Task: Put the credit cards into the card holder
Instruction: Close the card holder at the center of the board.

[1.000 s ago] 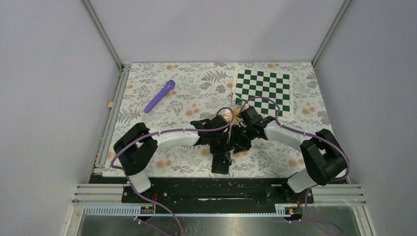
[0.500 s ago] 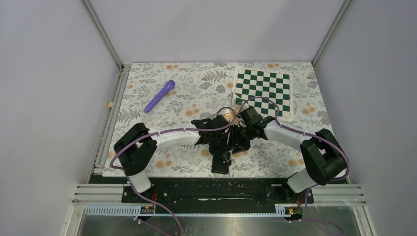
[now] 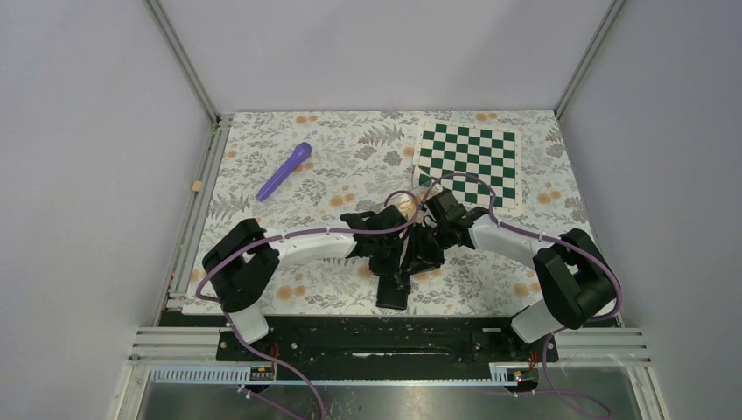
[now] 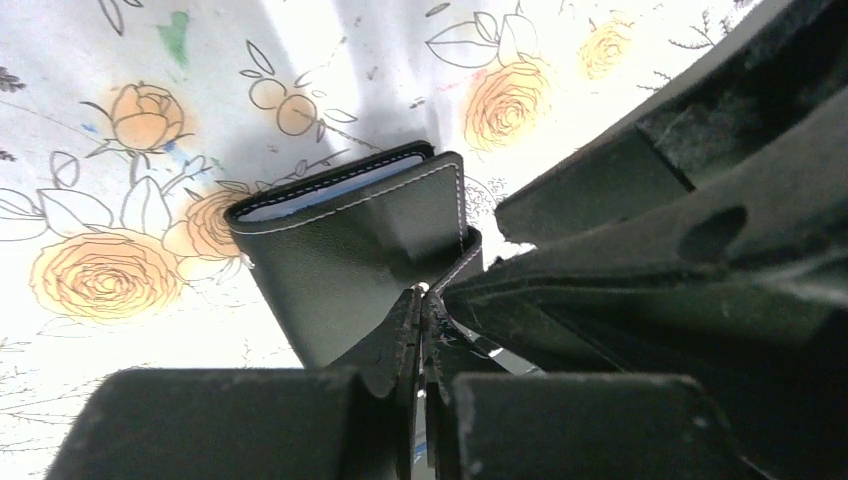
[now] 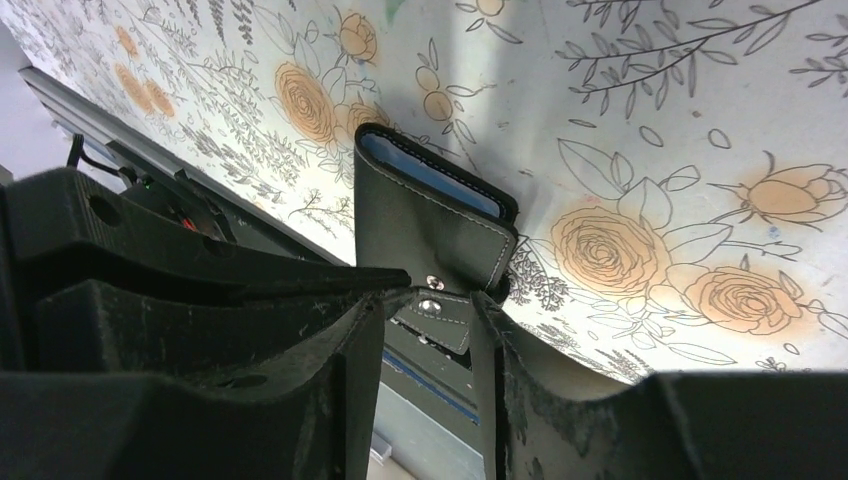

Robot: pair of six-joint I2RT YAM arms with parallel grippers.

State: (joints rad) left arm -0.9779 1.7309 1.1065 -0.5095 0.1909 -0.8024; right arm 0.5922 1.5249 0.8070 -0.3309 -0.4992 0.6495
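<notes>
The card holder (image 3: pixel 392 296), a black folding wallet, lies on the floral cloth near the front edge. In the left wrist view the card holder (image 4: pixel 345 245) shows its pale blue-grey lining along the far edge. My left gripper (image 4: pixel 420 310) is shut, pinching the wallet's snap strap at its tip; in the top view it (image 3: pixel 399 273) sits just above the wallet. My right gripper (image 5: pixel 432 300) is open, with its fingers on either side of the strap (image 5: pixel 440 315), close against the left gripper (image 3: pixel 415 261). Something orange-yellow, likely the credit cards, shows just behind the grippers; the arms partly hide it.
A purple pen-like stick (image 3: pixel 285 171) lies at the back left. The green-and-white chequered mat (image 3: pixel 470 162) lies at the back right. The black base rail (image 3: pixel 385 337) runs just in front of the wallet. Purple cables loop over both arms.
My right gripper has edged left and closer to the left gripper over the wallet. The left gripper and the wallet have barely moved.
</notes>
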